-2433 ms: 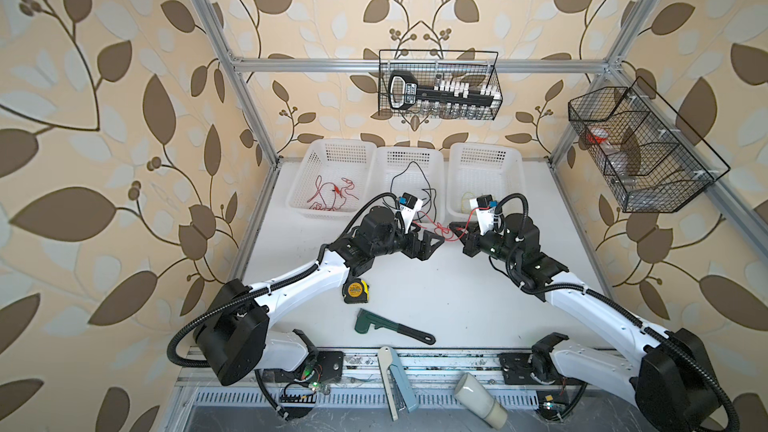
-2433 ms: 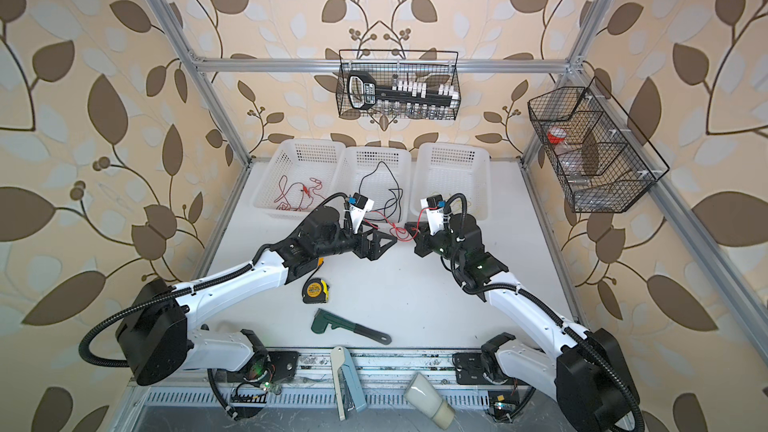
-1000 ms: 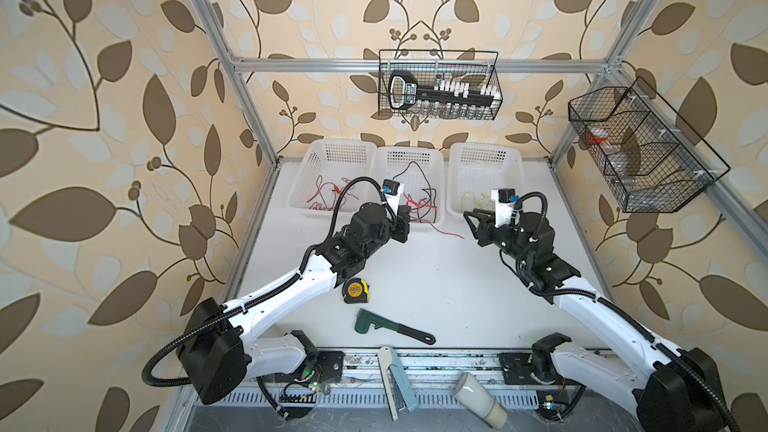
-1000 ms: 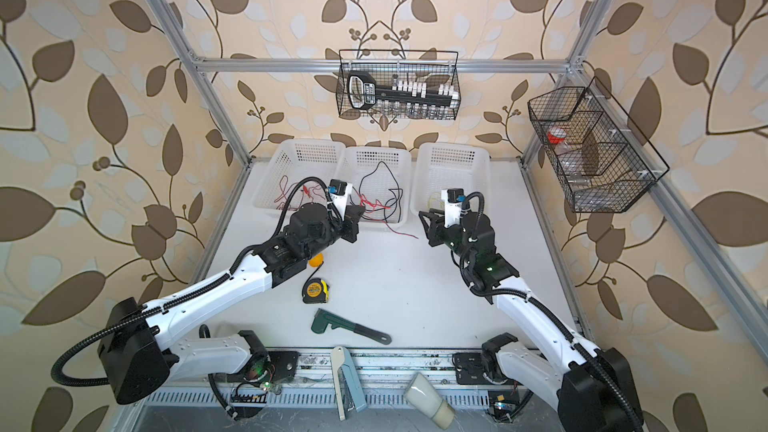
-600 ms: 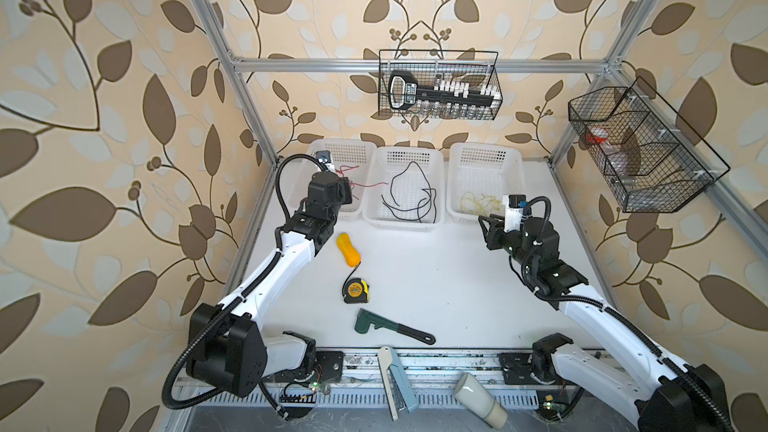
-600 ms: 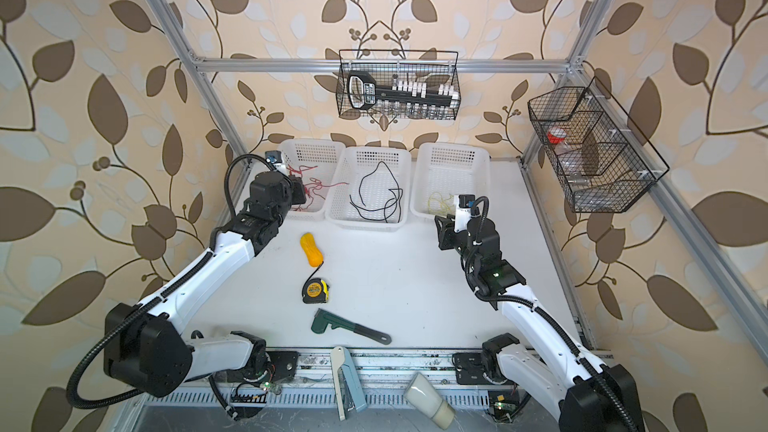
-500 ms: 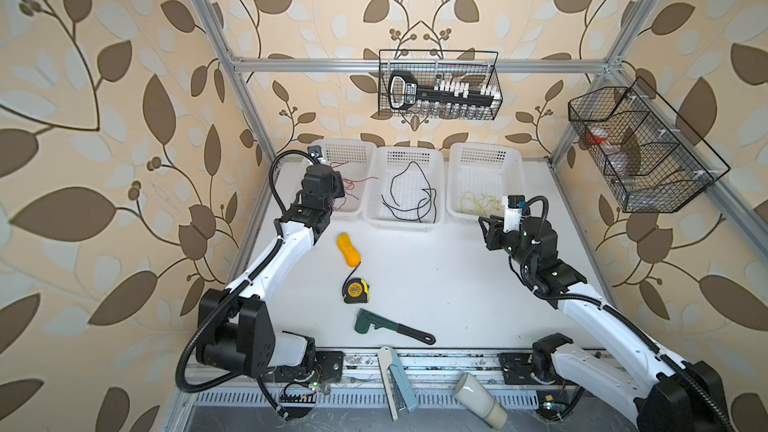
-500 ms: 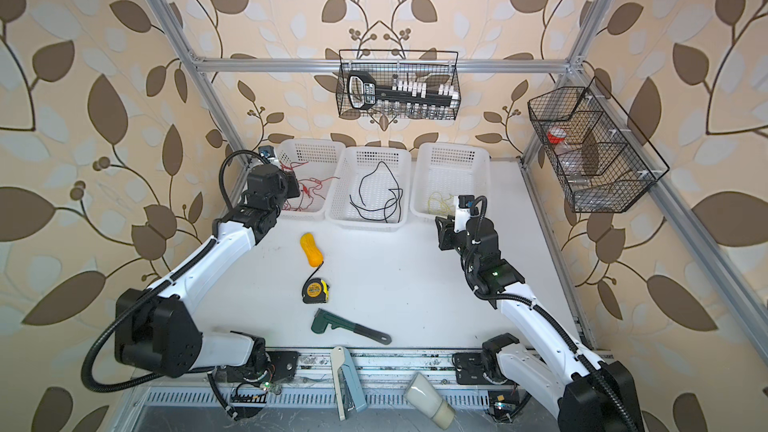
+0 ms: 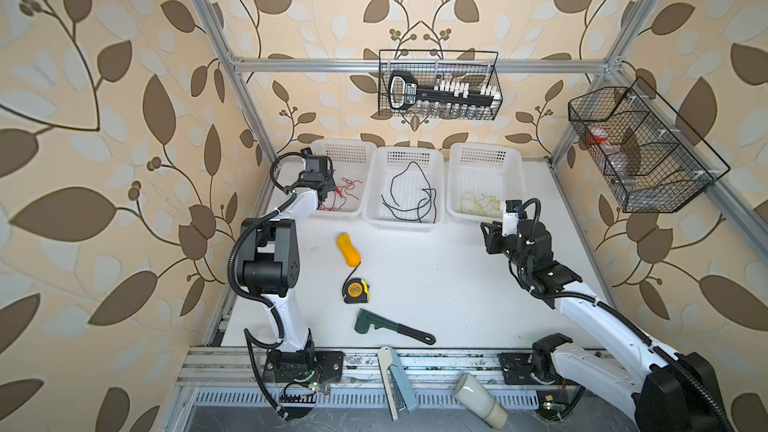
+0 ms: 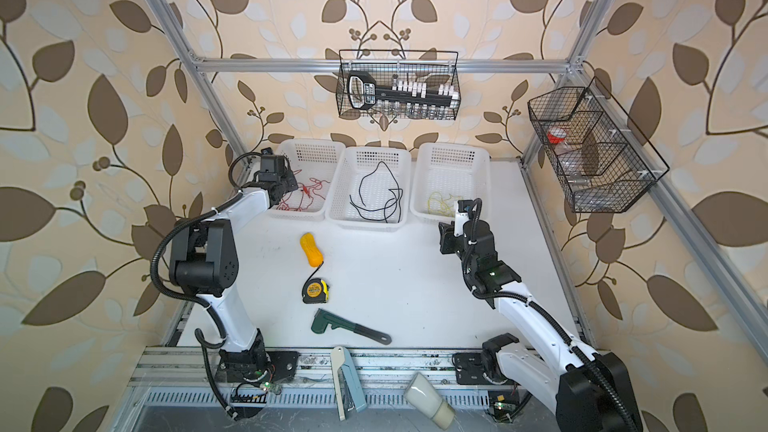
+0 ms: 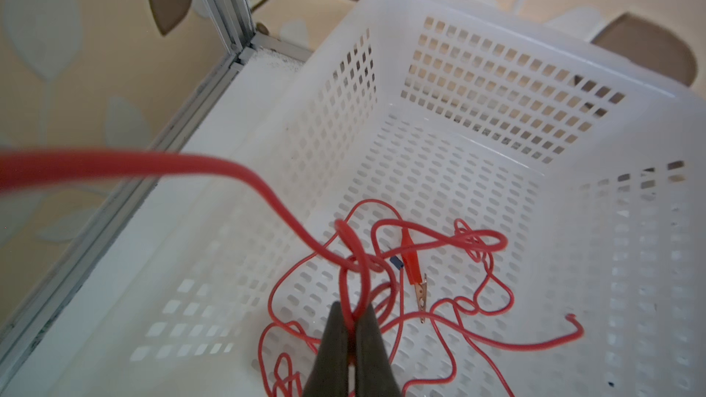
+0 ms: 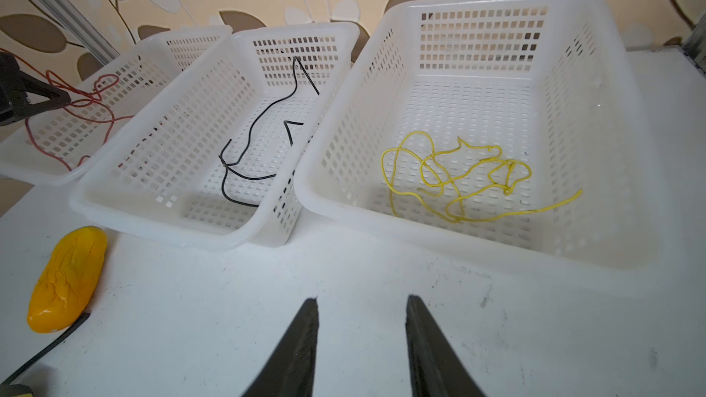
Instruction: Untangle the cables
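Observation:
The cables lie sorted in three white baskets at the back. The red cable (image 9: 345, 193) (image 11: 473, 240) is a loose tangle with a clip end in the left basket (image 9: 332, 144). My left gripper (image 9: 329, 192) (image 11: 353, 309) hangs over that basket, shut on a loop of the red cable. The black cable (image 9: 409, 197) (image 12: 263, 116) lies in the middle basket (image 9: 399, 224). The yellow cable (image 9: 478, 203) (image 12: 450, 169) lies in the right basket (image 9: 486, 147). My right gripper (image 9: 488, 238) (image 12: 361, 299) stands open and empty over the table, just in front of the right basket.
On the table lie a yellow oblong object (image 9: 348, 249), a yellow tape measure (image 9: 355, 290) and a green-headed wrench (image 9: 390, 326). Two black wire baskets hang on the back wall (image 9: 438, 85) and the right wall (image 9: 640, 147).
My left arm swung from the table's middle back and left to the left basket, carrying the red cable. My right gripper drew back to the right, away from the centre.

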Action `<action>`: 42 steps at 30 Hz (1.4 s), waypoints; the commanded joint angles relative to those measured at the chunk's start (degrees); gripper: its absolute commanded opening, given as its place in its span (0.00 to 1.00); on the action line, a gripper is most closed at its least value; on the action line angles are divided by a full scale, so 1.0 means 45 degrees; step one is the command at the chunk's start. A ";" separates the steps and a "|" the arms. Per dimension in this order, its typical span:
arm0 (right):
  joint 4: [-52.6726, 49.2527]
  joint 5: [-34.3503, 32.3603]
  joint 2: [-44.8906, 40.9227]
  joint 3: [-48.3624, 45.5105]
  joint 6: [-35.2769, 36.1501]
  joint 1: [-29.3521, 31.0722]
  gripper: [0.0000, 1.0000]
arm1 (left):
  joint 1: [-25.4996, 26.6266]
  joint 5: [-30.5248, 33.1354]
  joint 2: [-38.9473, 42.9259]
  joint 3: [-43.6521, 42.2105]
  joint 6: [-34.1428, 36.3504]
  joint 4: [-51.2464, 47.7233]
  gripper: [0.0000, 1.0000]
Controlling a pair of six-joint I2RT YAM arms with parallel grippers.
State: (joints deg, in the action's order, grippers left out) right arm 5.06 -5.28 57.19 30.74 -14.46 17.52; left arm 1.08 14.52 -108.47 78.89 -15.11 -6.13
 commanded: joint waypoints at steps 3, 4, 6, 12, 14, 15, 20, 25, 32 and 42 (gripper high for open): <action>-0.0144 -0.0646 0.0233 -0.0253 0.0430 -0.0132 0.39 | 0.0034 -0.0461 0.0031 0.0310 -0.0318 -0.0278 0.12; -0.0165 -0.0725 0.0258 -0.0262 0.0465 -0.0162 0.39 | 0.0048 -0.0591 0.0055 0.0267 -0.0280 -0.0288 0.17; -0.0153 -0.0761 0.0317 -0.0270 0.0483 -0.0256 0.39 | 0.0041 -0.0879 0.0104 0.0255 -0.0236 -0.0346 0.32; -0.0133 -0.0857 0.0305 -0.0330 0.0448 -0.0413 0.39 | 0.0044 -0.1539 0.0608 0.0185 -0.0193 -0.0607 0.74; -0.0065 -0.0983 0.0294 -0.0377 0.0416 -0.0429 0.39 | 0.0035 -0.1778 0.0942 0.0037 -0.0212 -0.0557 0.98; -0.0031 -0.1041 0.0299 -0.0415 0.0393 -0.0445 0.39 | 0.0037 -0.1922 0.1134 -0.0099 -0.0210 -0.0471 0.99; 0.0213 -0.1505 0.0512 -0.0482 0.0303 -0.0475 0.39 | 0.0081 -0.3243 0.2263 -0.1405 -0.0163 0.0710 0.99; 0.0513 -0.2281 0.0933 -0.0498 0.0303 -0.0538 0.40 | 0.0686 -0.3046 0.4366 -0.3537 0.0965 0.1949 0.99; 0.2160 -0.2262 0.1340 -0.0805 0.0821 -0.1418 0.39 | 0.1224 -0.1285 0.7643 -0.6640 0.1628 0.2701 0.99; 0.4898 0.0334 0.2867 -0.1476 0.1279 -0.4066 0.39 | 0.1209 0.2563 0.7801 -0.9526 0.1168 0.4354 0.99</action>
State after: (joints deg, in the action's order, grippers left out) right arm 23.38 -8.62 68.77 24.62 -9.34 0.93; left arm 7.03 18.46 -72.69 37.74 -9.32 8.73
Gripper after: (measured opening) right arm 0.389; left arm 0.990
